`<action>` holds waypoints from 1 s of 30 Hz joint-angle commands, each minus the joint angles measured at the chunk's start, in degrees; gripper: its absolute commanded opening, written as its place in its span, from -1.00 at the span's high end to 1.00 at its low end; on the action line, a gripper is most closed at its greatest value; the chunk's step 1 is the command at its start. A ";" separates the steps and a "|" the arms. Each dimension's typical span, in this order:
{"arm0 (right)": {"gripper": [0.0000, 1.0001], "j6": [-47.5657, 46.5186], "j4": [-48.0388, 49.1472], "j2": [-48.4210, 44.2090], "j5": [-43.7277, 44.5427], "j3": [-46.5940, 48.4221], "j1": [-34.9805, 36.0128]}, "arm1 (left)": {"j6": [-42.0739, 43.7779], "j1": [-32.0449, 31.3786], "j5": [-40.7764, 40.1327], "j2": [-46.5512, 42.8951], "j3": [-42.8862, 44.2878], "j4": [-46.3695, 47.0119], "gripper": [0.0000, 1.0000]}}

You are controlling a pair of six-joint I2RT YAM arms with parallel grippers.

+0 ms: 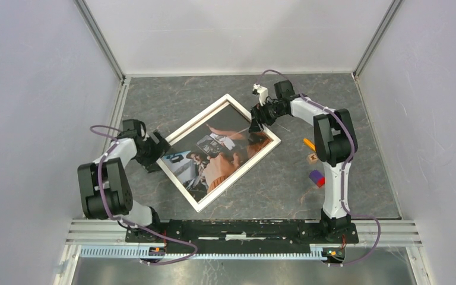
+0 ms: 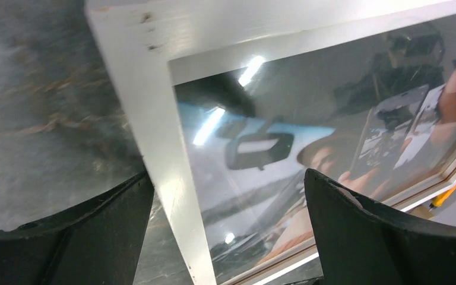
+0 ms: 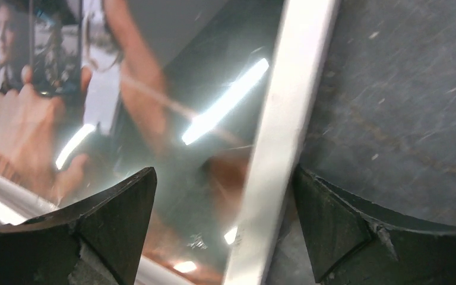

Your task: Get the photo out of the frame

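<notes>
The frame (image 1: 193, 126) lies face up on the dark table, turned like a diamond, with the photo (image 1: 222, 151) of a person showing under its glass. My left gripper (image 1: 159, 151) is open at the frame's left corner. In the left wrist view its jaws (image 2: 228, 237) straddle the white border (image 2: 160, 136), one finger over the table and one over the photo (image 2: 285, 148). My right gripper (image 1: 254, 126) is open at the far right edge. In the right wrist view it (image 3: 225, 231) straddles the border (image 3: 285, 119) next to the photo (image 3: 124, 89).
An orange item (image 1: 309, 144), a small wooden cube (image 1: 313, 158) and a red and blue block (image 1: 317, 178) lie on the table right of the frame. Pale walls enclose the table on three sides.
</notes>
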 commanded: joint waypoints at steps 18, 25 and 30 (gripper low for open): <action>-0.74 3.01 3.79 -27.01 -4.02 -50.12 -0.14 | 7.52 -12.15 4.21 24.64 25.78 6.38 -1.00; -0.75 6.55 4.14 -30.71 3.39 -45.64 -0.32 | 14.12 -13.54 -2.60 21.00 28.45 -0.95 -1.00; -0.75 13.85 7.26 -34.15 14.97 -43.76 -0.28 | 17.03 -13.27 -12.05 16.32 26.64 -7.82 -1.00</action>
